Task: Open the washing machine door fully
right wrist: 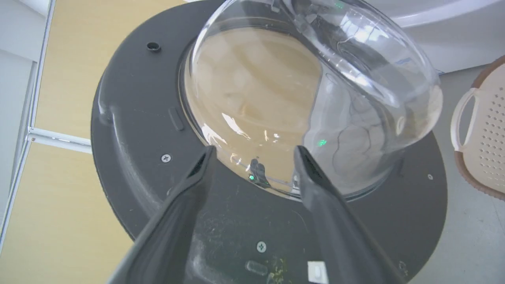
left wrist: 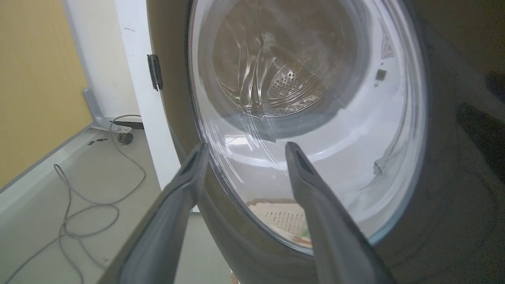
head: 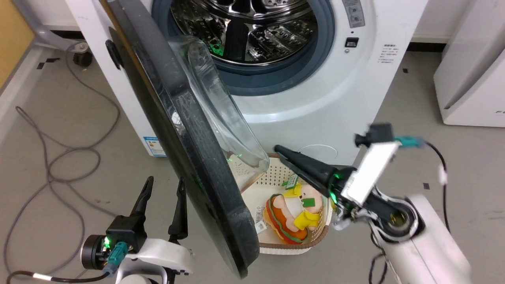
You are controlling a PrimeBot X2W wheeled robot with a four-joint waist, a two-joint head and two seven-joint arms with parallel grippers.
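Door [head: 181, 138] looks heavy, stiff, slick; push its near rim. Left gripper [head: 165, 180], right gripper [right wrist: 254, 150]: fingers spread, empty.

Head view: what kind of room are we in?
Likely a lab or test room staged as a laundry corner, not a home. A white front-loading washing machine with its door swung out, a laundry basket holding a plush toy, and loose grey cables on a bare grey floor.
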